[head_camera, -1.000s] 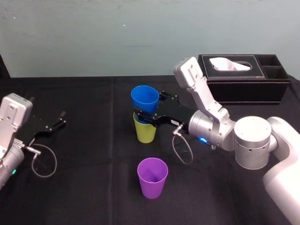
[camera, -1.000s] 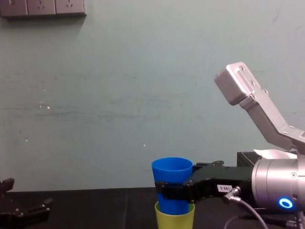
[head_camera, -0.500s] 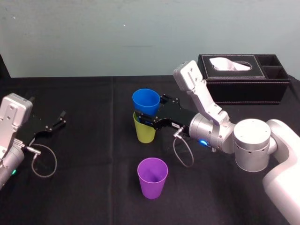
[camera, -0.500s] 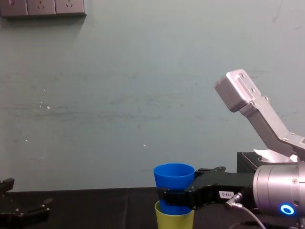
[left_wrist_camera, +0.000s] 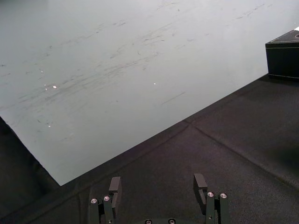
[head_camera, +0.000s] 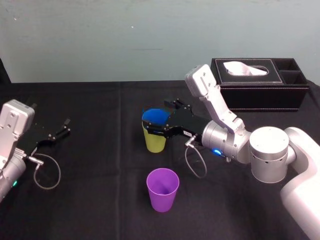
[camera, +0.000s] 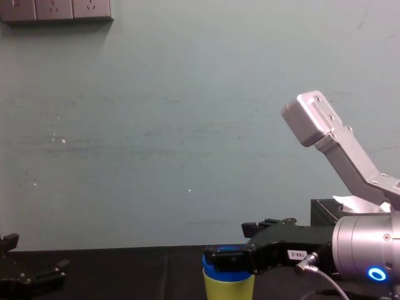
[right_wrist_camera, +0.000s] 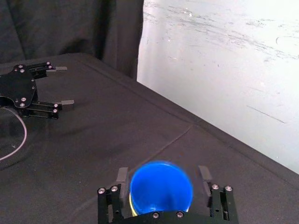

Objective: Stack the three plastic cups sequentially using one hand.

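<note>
The blue cup (head_camera: 155, 116) sits nested in the yellow-green cup (head_camera: 155, 140) at the table's middle, only its rim standing out. My right gripper (head_camera: 159, 119) straddles that rim, open, with a thin gap on each side in the right wrist view, where the blue cup (right_wrist_camera: 161, 187) lies between the fingers (right_wrist_camera: 122, 175). The purple cup (head_camera: 162, 189) stands alone nearer the front. In the chest view the yellow-green cup (camera: 228, 287) shows below the right gripper (camera: 231, 257). My left gripper (head_camera: 56, 132) rests open at the far left, nothing between its fingers (left_wrist_camera: 114, 184).
A black tissue box (head_camera: 260, 82) stands at the back right, behind the right arm. A grey cable loop (head_camera: 47, 175) hangs off the left wrist. Black cloth (head_camera: 100, 200) covers the table, with bare room between the cups and the left arm.
The right gripper lowered the blue cup toward the yellow-green one, then opened. The blue cup has dropped fully into it. The left arm and purple cup stayed still.
</note>
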Robot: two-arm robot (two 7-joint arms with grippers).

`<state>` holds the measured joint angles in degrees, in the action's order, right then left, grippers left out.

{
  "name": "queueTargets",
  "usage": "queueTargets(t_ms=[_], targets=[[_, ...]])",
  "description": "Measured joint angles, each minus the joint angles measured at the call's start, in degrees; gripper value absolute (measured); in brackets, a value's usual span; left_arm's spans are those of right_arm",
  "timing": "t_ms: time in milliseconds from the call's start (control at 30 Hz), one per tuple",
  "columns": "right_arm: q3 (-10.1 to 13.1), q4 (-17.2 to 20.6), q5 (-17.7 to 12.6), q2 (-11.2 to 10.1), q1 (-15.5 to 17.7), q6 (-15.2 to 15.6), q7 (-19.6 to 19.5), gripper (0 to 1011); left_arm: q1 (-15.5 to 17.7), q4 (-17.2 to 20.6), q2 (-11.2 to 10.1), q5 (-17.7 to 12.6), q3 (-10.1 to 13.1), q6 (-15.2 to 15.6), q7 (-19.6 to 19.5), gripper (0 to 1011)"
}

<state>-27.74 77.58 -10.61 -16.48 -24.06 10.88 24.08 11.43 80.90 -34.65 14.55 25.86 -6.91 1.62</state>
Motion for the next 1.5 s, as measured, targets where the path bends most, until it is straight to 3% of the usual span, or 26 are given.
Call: queueTargets(t_ms=[100,633,767,900,1200,1500], targets=[[0.00,0.01,0.00,0.00,0.00,0.00,0.00,1000,0.00,0.00,0.00,0.00,0.00,0.00,0.00,1010],[0.01,0.13,-0.02,-0.02,0.02,0.01,0.00,1003,0.00,0.00,0.00,0.00,0.00,0.00,0.00,1010],[1.06,2.97,-0.87,-1.52,1.52,0.15,0.25,1003,0.00,0.00,0.00,0.00,0.00,0.00,0.00,1010],[2.48,6.66,-2.21,-4.04,3.74,0.06,1.07,1003,0.00,0.00,0.00,0.00,0.00,0.00,0.00,1010],[6.07,14.26,-6.63,-11.90,9.50,-2.45,4.87,1003,0.00,0.00,0.00,0.00,0.00,0.00,0.00,1010],[8.89,15.81,-11.28,-17.95,13.44,-6.37,9.23,1003,0.00,0.00,0.00,0.00,0.00,0.00,0.00,1010]])
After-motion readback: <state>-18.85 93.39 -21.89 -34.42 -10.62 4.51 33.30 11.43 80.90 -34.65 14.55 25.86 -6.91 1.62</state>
